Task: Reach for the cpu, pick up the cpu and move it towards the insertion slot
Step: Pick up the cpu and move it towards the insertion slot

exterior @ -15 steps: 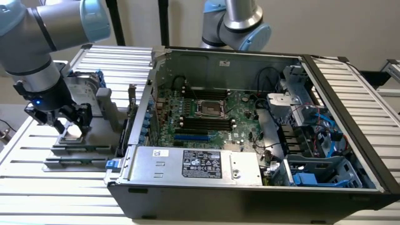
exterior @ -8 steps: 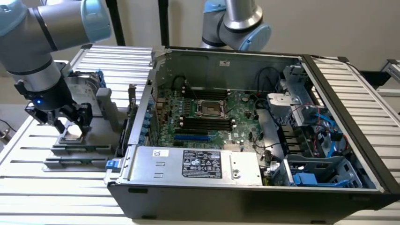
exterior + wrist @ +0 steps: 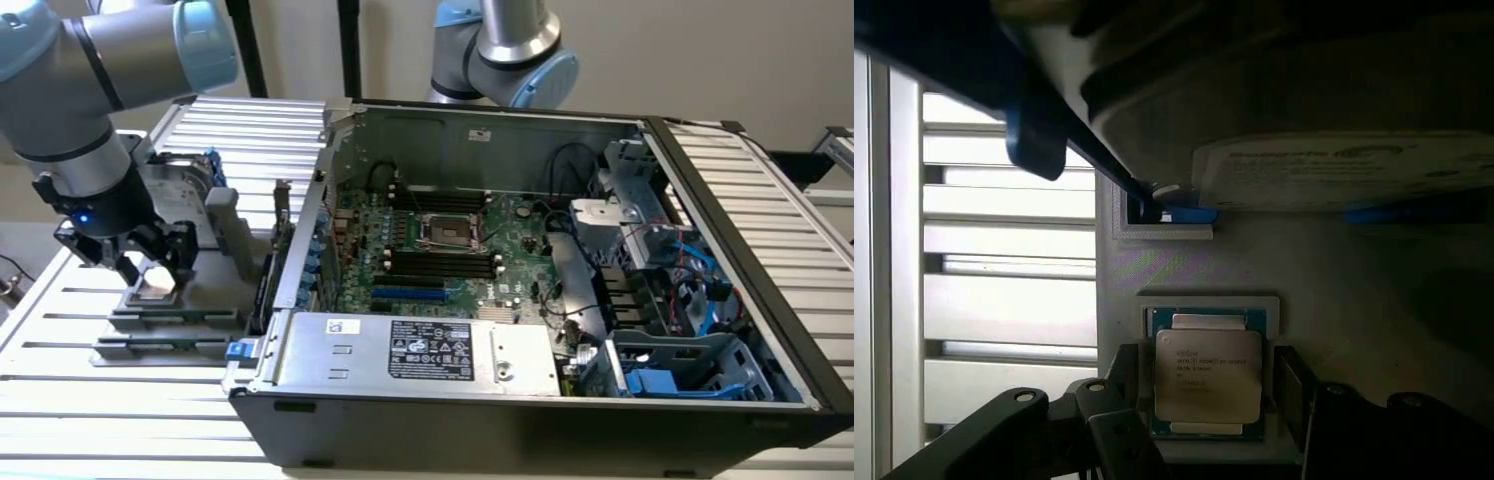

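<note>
The gripper (image 3: 151, 262) was held low over a grey holder (image 3: 147, 345) set near the edge of the slatted table (image 3: 80, 410) on the exterior view's left, beside the open computer case (image 3: 534, 420). Its fingers (image 3: 1294, 385) were spread as wide as they go and nothing was gripped. One was placed on each side of the cpu (image 3: 1209, 375), just beside it, judged so that two opposite edges would be caught on closing. The cpu was laid flat, metal top up, in a square recess of the holder, presumably to keep it squared for the grasp. A hard drive (image 3: 1344, 170) was stood upright near it on the same holder. The insertion slot (image 3: 447, 232) was seen well apart, near the middle of the motherboard (image 3: 521, 250) inside the case, its dark centre exposed.
</note>
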Available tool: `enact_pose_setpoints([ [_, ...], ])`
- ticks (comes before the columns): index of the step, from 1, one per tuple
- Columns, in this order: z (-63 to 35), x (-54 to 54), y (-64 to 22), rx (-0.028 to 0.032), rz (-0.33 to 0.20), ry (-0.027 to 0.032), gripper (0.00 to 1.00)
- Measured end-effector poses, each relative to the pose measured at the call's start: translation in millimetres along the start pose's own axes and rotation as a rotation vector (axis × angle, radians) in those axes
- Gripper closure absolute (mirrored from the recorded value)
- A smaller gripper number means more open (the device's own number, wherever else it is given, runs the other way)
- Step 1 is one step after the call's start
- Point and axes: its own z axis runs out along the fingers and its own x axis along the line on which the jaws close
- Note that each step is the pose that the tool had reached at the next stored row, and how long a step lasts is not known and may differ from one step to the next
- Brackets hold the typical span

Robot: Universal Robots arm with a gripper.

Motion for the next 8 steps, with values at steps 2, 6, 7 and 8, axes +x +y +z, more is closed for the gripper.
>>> enact_pose_setpoints([
  [2,0.2,0.0,0.0,0.0024,0.0,0.0001,0.35],
  [6,0.5,-0.4,0.0,0.006,0.0,-0.0001,0.35],
  [7,0.5,-0.7,0.0,0.0065,0.0,0.0,0.35],
  [8,0.5,-0.9,0.0,0.0069,0.0,0.0001,0.35],
])
